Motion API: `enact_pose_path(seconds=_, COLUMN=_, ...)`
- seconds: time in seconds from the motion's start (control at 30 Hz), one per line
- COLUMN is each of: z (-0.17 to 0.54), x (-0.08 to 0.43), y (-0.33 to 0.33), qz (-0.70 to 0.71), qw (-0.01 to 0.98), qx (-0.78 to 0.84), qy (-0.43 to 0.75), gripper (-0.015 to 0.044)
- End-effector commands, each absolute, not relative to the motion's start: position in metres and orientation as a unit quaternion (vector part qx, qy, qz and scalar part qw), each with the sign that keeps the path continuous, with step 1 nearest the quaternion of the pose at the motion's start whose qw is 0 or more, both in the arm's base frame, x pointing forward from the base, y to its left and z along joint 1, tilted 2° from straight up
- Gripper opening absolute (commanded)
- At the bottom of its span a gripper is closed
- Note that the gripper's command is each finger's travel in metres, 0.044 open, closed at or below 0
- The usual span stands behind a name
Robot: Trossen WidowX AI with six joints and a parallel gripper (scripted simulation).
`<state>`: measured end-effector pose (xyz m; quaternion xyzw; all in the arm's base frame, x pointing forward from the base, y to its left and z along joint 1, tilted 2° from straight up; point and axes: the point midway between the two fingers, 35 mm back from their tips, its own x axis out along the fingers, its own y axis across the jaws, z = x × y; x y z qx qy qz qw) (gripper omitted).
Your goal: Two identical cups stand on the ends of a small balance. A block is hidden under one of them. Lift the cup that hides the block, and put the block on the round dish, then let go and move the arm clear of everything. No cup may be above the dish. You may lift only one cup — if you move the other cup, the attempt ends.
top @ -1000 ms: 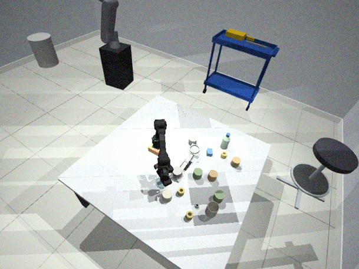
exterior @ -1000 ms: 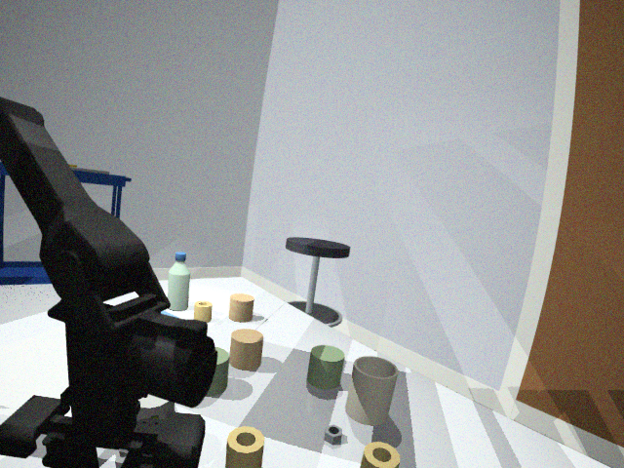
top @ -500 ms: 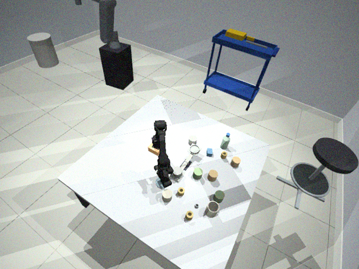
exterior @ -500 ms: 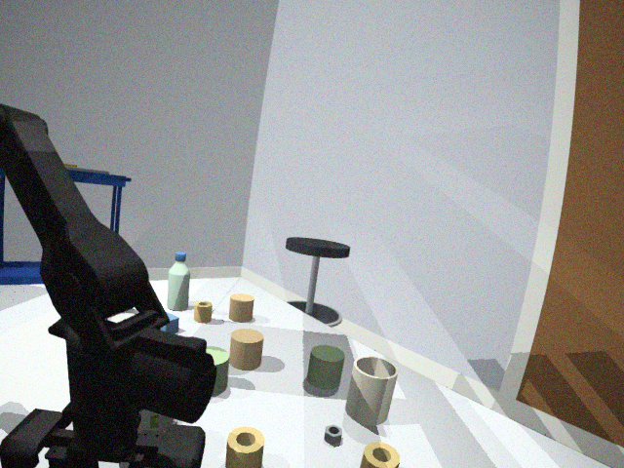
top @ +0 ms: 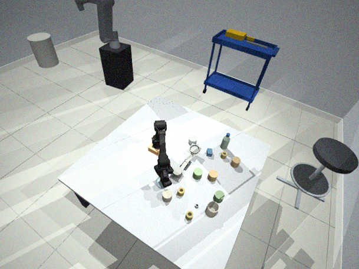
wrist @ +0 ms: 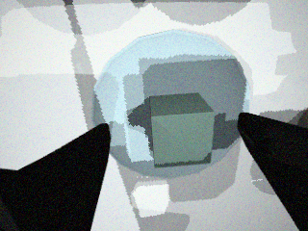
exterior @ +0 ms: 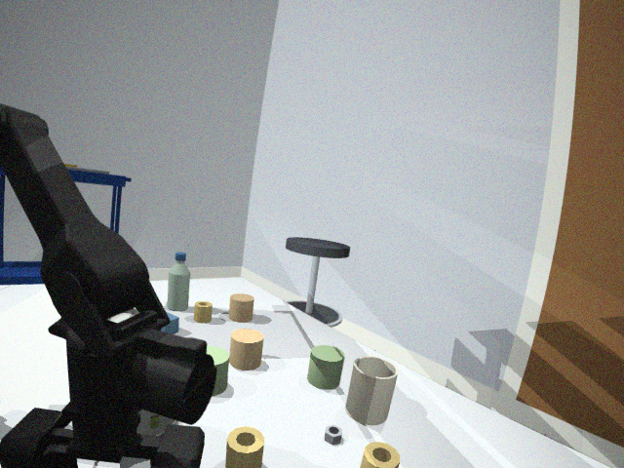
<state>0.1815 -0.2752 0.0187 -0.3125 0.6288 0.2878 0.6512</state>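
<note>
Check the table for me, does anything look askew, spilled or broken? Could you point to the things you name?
Nothing looks spilled or broken. The green block (wrist: 182, 137) sits a little off-centre on the round blue dish (top: 158, 181) (wrist: 166, 44), toward the edge nearer the wrist view's bottom, between the gripper's open fingers. The bottle (top: 224, 142) (exterior: 178, 290) stands upright.

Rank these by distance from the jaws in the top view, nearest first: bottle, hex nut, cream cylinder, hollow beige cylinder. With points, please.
1. Cream cylinder (top: 166, 196): just below
2. Hex nut (top: 196, 206) (exterior: 327, 436): lower right
3. Hollow beige cylinder (top: 211, 211) (exterior: 367, 400): farther lower right
4. Bottle (top: 224, 143) (exterior: 178, 290): upper right
</note>
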Motion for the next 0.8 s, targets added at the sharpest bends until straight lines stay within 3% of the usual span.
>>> enact_pose_path(seconds=0.0, z=0.047, x=0.182, y=-0.276, qz=0.286, qw=0.651, qx=-0.315, qy=0.628, gripper=0.0440)
enact_pose_path(seconds=0.4, z=0.117, x=0.176, y=-0.272, qz=0.285, qw=0.652, qx=-0.314, qy=0.629, gripper=0.0440)
enact_pose_path(seconds=0.77, z=0.120, x=0.176, y=-0.272, qz=0.285, qw=0.652, qx=-0.315, qy=0.629, gripper=0.0440)
